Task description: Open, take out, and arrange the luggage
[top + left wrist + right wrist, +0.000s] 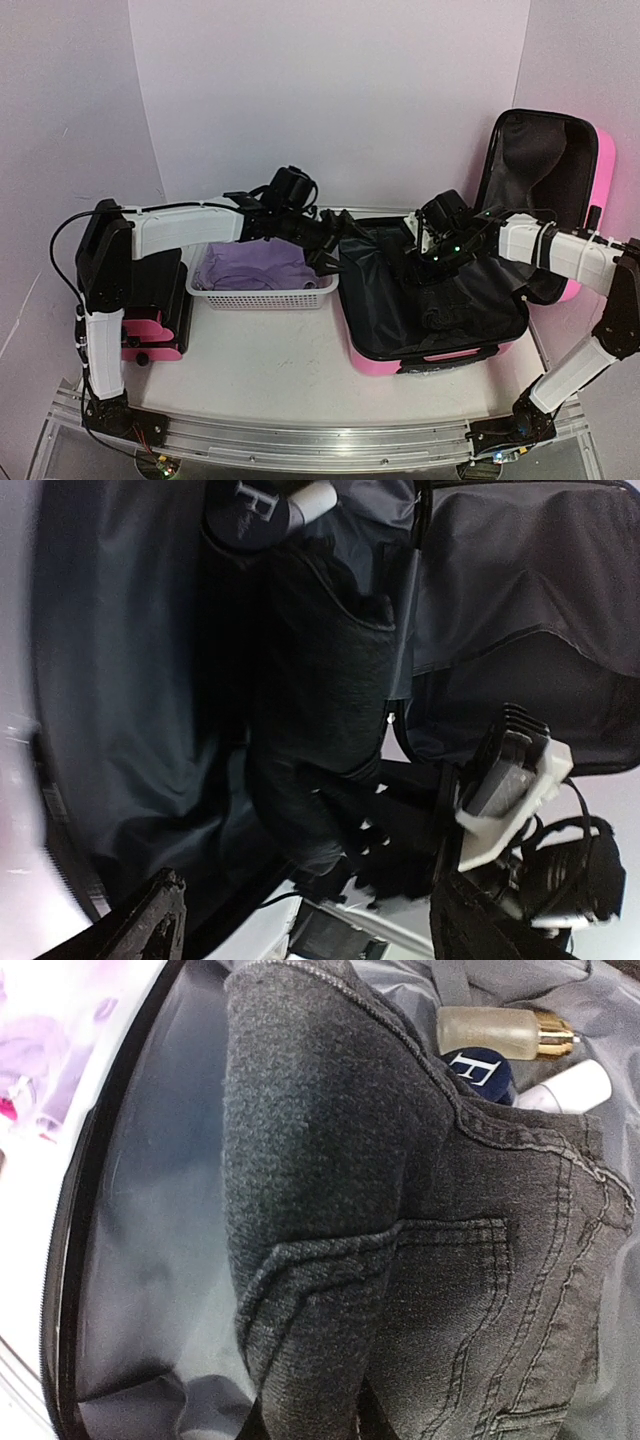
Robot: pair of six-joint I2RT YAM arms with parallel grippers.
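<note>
**A:** Count it for me, nearest first.

**B:** One table [270, 370]. One luggage [375, 365] lies on the table's right half, shell down and open face up. Two grippers are over it. One white mesh basket [260, 297] sits just to its left and holds one lavender cloth [255, 268].

**A:** And the grippers?

**B:** The left gripper [328, 258] hangs at the luggage's left rim, jaws spread wide with nothing between them. The right gripper [412, 262] is over the black lining [390, 310], pinched on one pair of dark grey jeans [400, 1260] (its wrist view is nearly all denim).

**A:** Anything else inside?

**B:** Beyond the jeans there is one frosted bottle [495, 1032] with a gold cap, one dark blue round lid [483, 1068] and one white tube [572, 1085].

**A:** Which way does the luggage lie?

**B:** Its long axis runs roughly near to far, with the hinge on the right. The pink lid [603, 160] stands upright at the far right, by the wall [580, 60].
</note>
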